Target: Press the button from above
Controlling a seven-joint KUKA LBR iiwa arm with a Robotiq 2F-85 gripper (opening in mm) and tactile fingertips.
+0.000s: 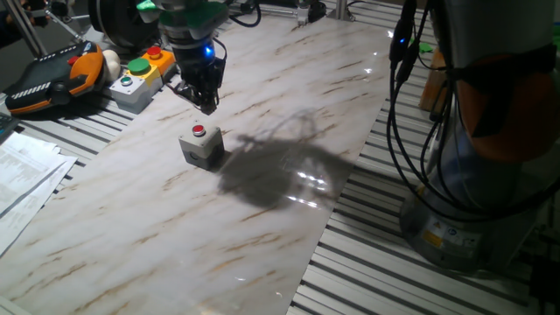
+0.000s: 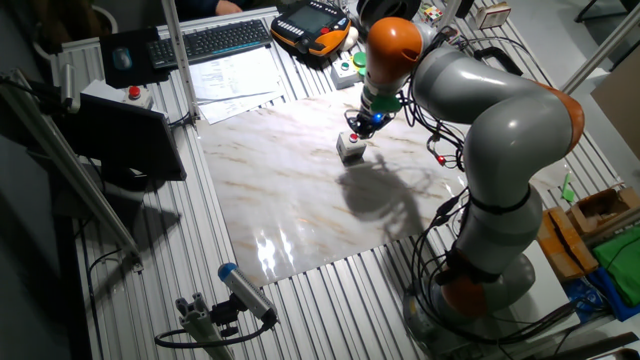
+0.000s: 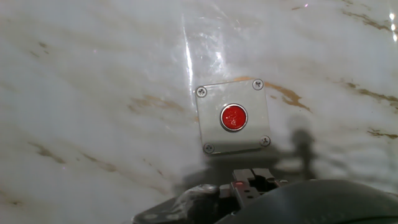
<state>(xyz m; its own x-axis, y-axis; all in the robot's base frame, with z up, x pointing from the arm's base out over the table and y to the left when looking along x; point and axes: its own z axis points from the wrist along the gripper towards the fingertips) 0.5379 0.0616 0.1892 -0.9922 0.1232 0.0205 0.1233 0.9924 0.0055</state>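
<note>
The button point(image 1: 199, 131) is small, round and red, on top of a small grey cube housing point(image 1: 202, 149) on the marble-patterned board point(image 1: 262, 201). My gripper point(image 1: 206, 105) hangs a little above and just behind it, pointing down, clear of the button. In the hand view the button point(image 3: 234, 117) sits in its grey plate point(image 3: 211, 127) just ahead of the fingertips point(image 3: 244, 179), which lie together with no gap. In the other fixed view the gripper point(image 2: 362, 125) is just above the button box point(image 2: 351, 148).
A yellow and grey box with green and red buttons point(image 1: 140, 74) and an orange pendant point(image 1: 52, 79) lie behind the board's far left edge. Papers point(image 1: 22, 175) lie at the left. The robot base point(image 1: 490, 131) and cables point(image 1: 402, 105) stand at the right.
</note>
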